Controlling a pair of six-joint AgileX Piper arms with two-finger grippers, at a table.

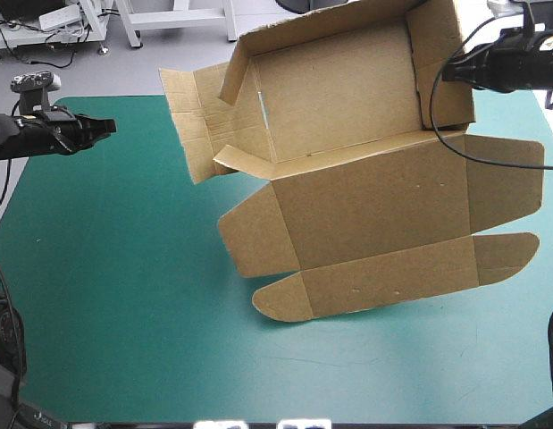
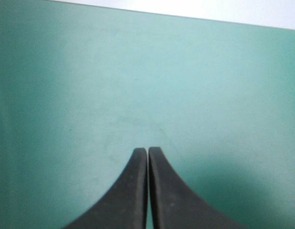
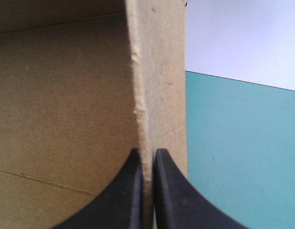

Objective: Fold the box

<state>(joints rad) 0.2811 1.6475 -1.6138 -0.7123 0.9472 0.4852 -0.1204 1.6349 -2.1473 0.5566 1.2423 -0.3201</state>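
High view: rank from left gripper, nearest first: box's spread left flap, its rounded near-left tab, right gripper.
1. Spread left flap, right ahead of the left gripper.
2. Rounded near-left tab, toward the table's near edge.
3. Right gripper, at the far right, shut on the box.

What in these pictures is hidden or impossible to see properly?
- High view: the box hides the teal-green cover beneath it; whether its lowest flap touches down is unclear.
- High view: the picture's edge cuts off the box's far corner.
- Left wrist view: only cover ahead of the shut left jaws; no box in sight.
- Right wrist view: of the box, only the wall in the right jaws and nearby board show.
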